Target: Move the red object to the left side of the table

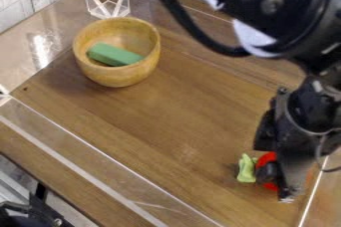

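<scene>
Red object (270,168) mostly hidden behind the tool (285,176); only a red sliver and green leafy end show. Tool's fingertips too dark and blurred to separate. Arm (253,12) cut off by top and right edges.

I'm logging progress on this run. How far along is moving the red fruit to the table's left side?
Nothing looks done: the red fruit sits near the table's right edge. The gripper is right over it, grip unclear. The whole carry leftward remains.
</scene>
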